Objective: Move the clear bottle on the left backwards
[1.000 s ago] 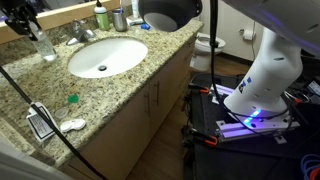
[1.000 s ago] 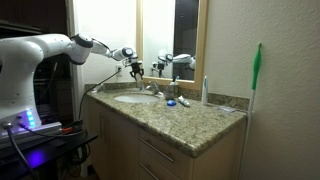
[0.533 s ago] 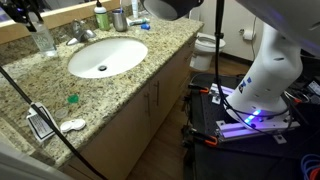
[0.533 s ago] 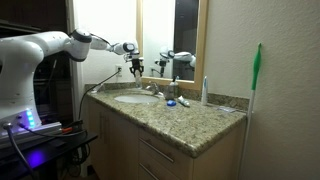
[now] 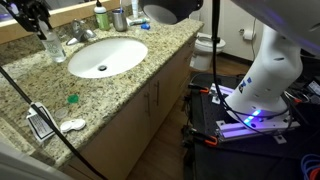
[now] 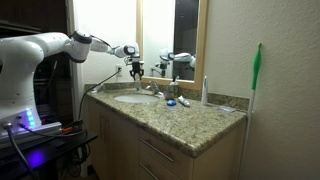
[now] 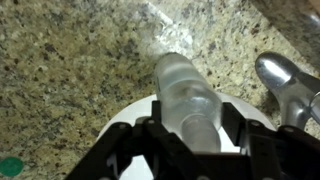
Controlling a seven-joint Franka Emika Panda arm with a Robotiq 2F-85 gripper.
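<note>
The clear bottle (image 5: 51, 45) stands upright on the granite counter (image 5: 40, 85) at the back, between the wall and the sink (image 5: 105, 55). In the wrist view its ribbed transparent body (image 7: 183, 88) sits between my two black fingers. My gripper (image 7: 192, 128) is shut on the clear bottle near its top. In both exterior views the gripper (image 5: 36, 14) (image 6: 135, 69) hangs straight over the bottle (image 6: 137, 82). The bottle's base is visible in the wrist view.
The chrome faucet (image 5: 80, 33) (image 7: 285, 80) stands just beside the bottle. A greenish soap bottle (image 5: 100, 17) and a cup (image 5: 119, 18) stand further along the back. A small green cap (image 5: 72, 99) (image 7: 9, 166) lies on the counter. The mirror wall is close behind.
The gripper and the clear bottle have shifted a little along the back of the counter toward the faucet. Nothing else has moved.
</note>
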